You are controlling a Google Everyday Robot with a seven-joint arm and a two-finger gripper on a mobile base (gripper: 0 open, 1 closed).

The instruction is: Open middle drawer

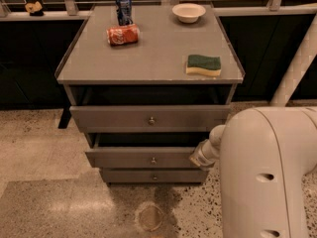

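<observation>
The middle drawer (pixel 133 158) is a grey flat front with a small round knob (pixel 153 160), and it stands out a little from the cabinet with a dark gap above it. The taller top drawer (pixel 124 119) above it also stands out. The lowest drawer (pixel 129 176) sits further back. My white arm (pixel 267 172) fills the lower right. The gripper (pixel 202 156) is at the right end of the middle drawer's front.
On the cabinet top (pixel 148 53) lie a tipped red can (pixel 123 34), an upright blue can (pixel 123 8), a white bowl (pixel 188 12) and a green-and-yellow sponge (pixel 203 65). A white pole (pixel 297 63) leans at the right. There is a round stain (pixel 149 216) on the speckled floor.
</observation>
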